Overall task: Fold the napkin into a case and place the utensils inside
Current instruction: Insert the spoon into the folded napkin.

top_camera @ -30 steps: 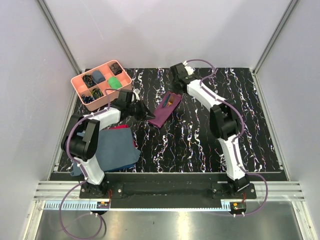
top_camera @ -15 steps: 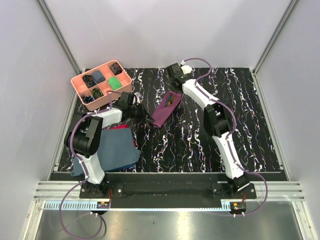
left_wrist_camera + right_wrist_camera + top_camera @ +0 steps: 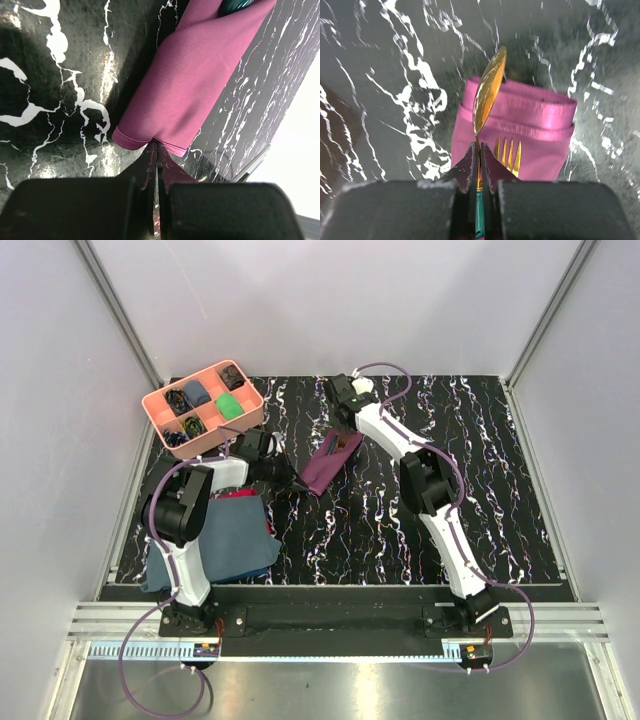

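Note:
The napkin, folded into a narrow plum-purple case [image 3: 331, 464], lies slanted mid-table. At the case's [image 3: 195, 85] near end my left gripper [image 3: 156, 144] is shut, its tips pinching the hem. A dark green handle end [image 3: 235, 5] pokes out at the far end. Above the far opening of the case [image 3: 535, 125], my right gripper [image 3: 480, 150] is shut on a spoon [image 3: 487, 95], one of the utensils. Its golden bowl points forward, tilted over the cloth, and its green handle sits between the jaws. A golden fork [image 3: 509, 152] lies on the case with its tines showing.
A pink compartment tray [image 3: 151, 406] with small dark and green items stands at the back left. A slate-blue cloth [image 3: 235, 540] and a small red cloth [image 3: 242, 496] lie under the left arm at the front left.
My left gripper has closed at the case's near end and moved down. The right gripper with the spoon has moved down above the case's far end.

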You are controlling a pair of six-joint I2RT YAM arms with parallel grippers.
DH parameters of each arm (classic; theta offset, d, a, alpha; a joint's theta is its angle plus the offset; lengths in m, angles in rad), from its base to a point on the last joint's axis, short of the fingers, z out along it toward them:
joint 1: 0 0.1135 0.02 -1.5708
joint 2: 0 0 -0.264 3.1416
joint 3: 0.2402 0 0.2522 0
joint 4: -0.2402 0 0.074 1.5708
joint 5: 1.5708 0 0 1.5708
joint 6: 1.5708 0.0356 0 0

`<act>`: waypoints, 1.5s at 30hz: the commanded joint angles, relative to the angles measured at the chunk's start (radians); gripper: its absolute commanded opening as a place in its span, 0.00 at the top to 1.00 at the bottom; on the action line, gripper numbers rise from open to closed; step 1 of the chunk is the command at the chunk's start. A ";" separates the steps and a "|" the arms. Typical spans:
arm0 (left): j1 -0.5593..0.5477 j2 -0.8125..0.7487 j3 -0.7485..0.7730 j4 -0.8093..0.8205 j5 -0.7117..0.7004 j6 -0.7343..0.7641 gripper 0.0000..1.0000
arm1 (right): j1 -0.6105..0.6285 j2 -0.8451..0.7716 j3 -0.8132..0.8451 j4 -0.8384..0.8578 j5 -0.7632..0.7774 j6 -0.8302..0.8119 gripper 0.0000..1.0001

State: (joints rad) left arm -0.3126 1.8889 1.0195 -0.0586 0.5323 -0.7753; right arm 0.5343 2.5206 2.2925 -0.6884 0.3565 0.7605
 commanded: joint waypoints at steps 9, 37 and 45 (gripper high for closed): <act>-0.016 0.010 0.019 0.045 -0.023 0.016 1.00 | 0.056 -0.103 -0.085 -0.046 -0.004 0.086 1.00; -0.023 -0.028 0.004 0.049 -0.026 0.022 1.00 | 0.075 -0.187 -0.185 -0.060 -0.080 0.085 0.63; -0.022 -0.082 0.017 0.011 -0.057 0.040 0.94 | 0.075 -0.253 -0.206 -0.071 -0.038 0.007 0.50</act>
State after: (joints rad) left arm -0.3328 1.8881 1.0195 -0.0544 0.5125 -0.7696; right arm 0.5976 2.3699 2.0857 -0.7536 0.2718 0.8356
